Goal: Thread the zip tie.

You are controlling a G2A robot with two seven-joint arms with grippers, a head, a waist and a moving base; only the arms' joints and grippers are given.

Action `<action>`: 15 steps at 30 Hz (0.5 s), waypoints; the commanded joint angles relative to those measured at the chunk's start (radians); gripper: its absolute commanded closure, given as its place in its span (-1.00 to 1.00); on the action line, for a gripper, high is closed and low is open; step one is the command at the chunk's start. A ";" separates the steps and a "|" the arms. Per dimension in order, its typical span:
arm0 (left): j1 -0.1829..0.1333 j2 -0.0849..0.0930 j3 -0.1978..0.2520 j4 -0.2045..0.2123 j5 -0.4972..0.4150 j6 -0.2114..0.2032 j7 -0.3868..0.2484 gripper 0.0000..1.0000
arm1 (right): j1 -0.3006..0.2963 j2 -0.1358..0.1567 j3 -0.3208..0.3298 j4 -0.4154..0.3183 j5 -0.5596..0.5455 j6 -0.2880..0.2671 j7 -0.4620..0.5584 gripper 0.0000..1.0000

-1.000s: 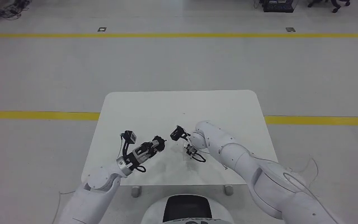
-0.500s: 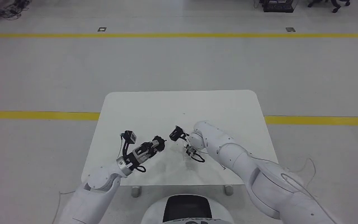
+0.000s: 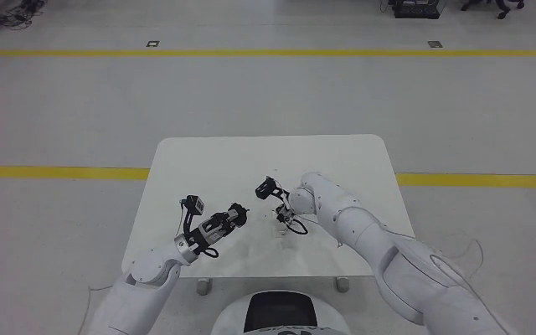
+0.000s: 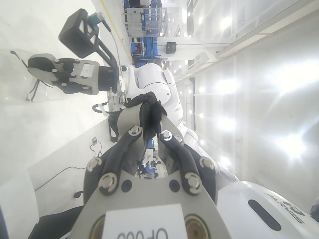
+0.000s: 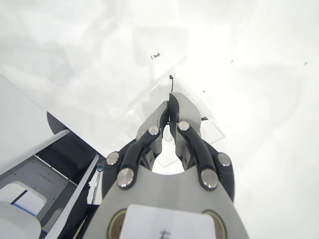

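White surface [image 3: 335, 159] in the lower middle of the top view, rounded corners, pale grey floor [image 3: 251, 100] all around it. An upper yellow line [image 3: 251, 53] runs straight across near the top. A lower yellow line [image 3: 75, 172] crosses mid-frame and passes behind the surface. Just above the upper line, a floor plate [image 3: 152, 43] at left and a second floor plate [image 3: 435, 44] at right. Dark equipment [image 3: 419, 7] sits at the top right edge.

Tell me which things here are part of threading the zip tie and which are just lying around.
For the job: zip tie, pinched in the right gripper; black piece, pinched in the left gripper; clear plastic stand, under the right gripper.
Lying about: dark specks on the white table.
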 commanded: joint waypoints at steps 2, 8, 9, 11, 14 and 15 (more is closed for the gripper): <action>0.000 0.000 0.000 0.000 0.000 0.000 0.000 1.00 | -0.015 0.036 0.054 -0.044 0.022 -0.015 -0.029 1.00; 0.000 0.000 0.000 0.000 0.000 0.000 0.000 1.00 | -0.107 0.138 0.187 -0.227 0.068 -0.015 -0.077 1.00; 0.000 0.000 0.000 0.000 0.000 0.000 0.000 1.00 | -0.127 0.155 0.211 -0.261 0.074 -0.015 -0.083 1.00; 0.000 0.000 0.000 0.000 0.000 0.000 0.000 1.00 | -0.180 0.193 0.268 -0.346 0.093 -0.015 -0.094 1.00; 0.000 0.000 0.000 0.000 0.000 0.000 0.000 1.00 | -0.260 0.244 0.339 -0.470 0.132 -0.015 -0.091 1.00; 0.000 0.000 0.000 0.000 0.000 0.000 0.000 1.00 | -0.260 0.244 0.339 -0.470 0.132 -0.015 -0.091 1.00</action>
